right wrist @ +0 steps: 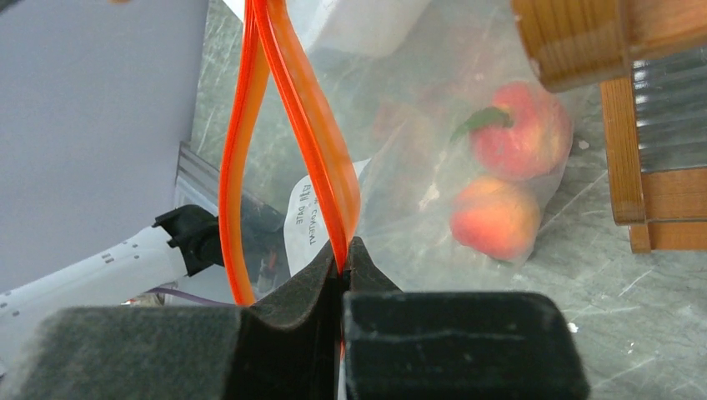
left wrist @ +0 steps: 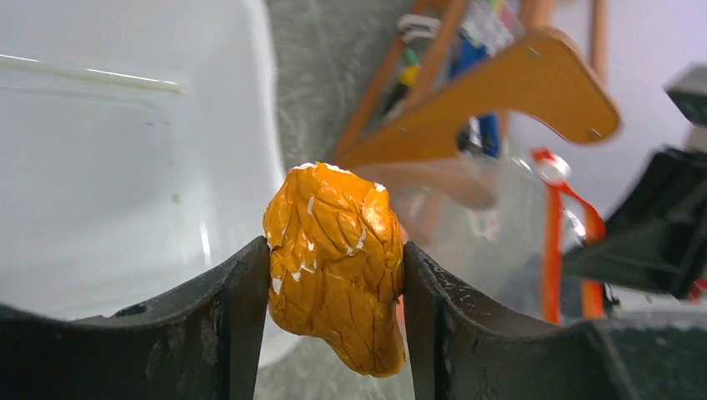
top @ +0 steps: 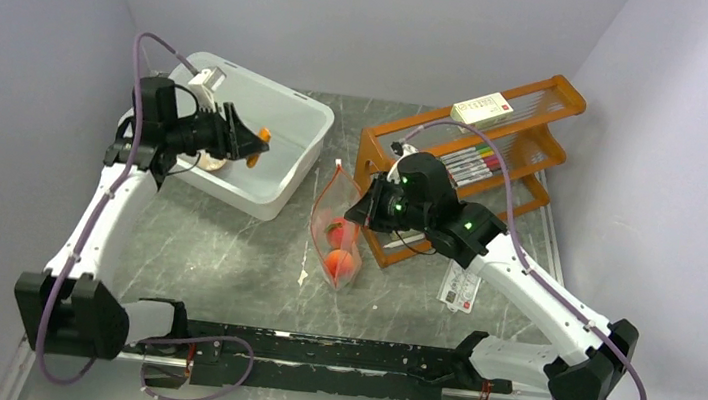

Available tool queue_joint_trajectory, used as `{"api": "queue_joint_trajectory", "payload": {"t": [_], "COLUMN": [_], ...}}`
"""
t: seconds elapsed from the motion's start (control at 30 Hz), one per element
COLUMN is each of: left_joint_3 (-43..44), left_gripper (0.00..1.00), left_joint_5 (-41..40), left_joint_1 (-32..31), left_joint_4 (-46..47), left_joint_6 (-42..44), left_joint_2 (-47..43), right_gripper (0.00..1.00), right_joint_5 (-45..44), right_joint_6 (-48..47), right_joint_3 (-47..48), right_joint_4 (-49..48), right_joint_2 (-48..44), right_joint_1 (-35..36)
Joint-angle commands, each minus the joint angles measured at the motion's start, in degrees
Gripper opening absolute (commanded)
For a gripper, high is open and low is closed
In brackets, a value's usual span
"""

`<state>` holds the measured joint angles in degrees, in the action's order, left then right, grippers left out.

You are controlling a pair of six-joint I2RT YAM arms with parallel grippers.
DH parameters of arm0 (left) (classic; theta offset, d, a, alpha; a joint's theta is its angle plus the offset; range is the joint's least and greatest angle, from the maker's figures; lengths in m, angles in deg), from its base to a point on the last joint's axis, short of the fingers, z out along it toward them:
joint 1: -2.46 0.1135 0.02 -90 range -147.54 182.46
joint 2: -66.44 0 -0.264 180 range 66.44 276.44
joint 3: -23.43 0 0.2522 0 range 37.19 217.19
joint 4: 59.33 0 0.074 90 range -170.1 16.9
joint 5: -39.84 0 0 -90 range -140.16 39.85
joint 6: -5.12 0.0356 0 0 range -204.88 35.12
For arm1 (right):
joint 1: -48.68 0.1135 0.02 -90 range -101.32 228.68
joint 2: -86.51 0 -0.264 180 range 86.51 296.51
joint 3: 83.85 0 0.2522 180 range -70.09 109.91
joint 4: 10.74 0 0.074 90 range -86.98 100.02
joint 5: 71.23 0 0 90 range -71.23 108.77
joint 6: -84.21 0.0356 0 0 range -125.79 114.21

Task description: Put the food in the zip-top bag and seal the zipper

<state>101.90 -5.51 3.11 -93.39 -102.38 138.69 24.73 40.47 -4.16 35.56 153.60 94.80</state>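
Fruit (left wrist: 333, 267) is being clamped by left fingers (top: 248, 138), zipper (right wrist: 292, 92) being pinched by right fingers (right wrist: 344, 254); aiming into the bag (right wrist: 400, 167) is probably being required.

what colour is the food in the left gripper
Orange food with white flecks; best in left wrist view.

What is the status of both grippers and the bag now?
Left gripper shut on orange fruit, above white tub. Right gripper shut on zipper, zip-top bag mouth open, two peaches inside. No obstacle seen at mouth.
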Motion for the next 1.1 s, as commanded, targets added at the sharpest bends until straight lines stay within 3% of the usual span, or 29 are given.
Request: {"api": "queue_joint_trajectory", "payload": {"t": [0.0,0.13,0.67,0.97,1.07], "left_joint_3": [-3.36,-4.60,-9.16,-8.69,-7.49], "left_gripper": [0.48,0.48,0.45,0.47,0.48], "left_joint_5": [6.31,7.06,1.09,-2.39,-6.99], "left_joint_1": [-3.33,-5.72,-22.95,-31.00,-34.11], "left_joint_4": [-0.60,-1.60,14.44,19.91,16.32], "left_joint_6": [-4.03,-6.61,-21.87,-25.47,-23.85], "left_joint_2": [-7.36,-11.17,-13.72,-10.58,-9.82], "right_gripper": [0.00,0.00,0.00,0.00,0.00], "right_joint_5": [-0.99,-1.25,-1.06,-0.68,-0.43], "right_joint_6": [-0.58,-0.43,0.94,1.52,1.96], "right_joint_3": [2.99,3.06,2.90,3.09,2.52], "right_joint_4": [1.56,1.04,0.01,-0.54,-1.11], "right_joint_2": [0.99,1.65,2.26,1.89,1.52], "right_joint_1": [-0.20,-0.24,-0.18,-0.22,-0.21]}}
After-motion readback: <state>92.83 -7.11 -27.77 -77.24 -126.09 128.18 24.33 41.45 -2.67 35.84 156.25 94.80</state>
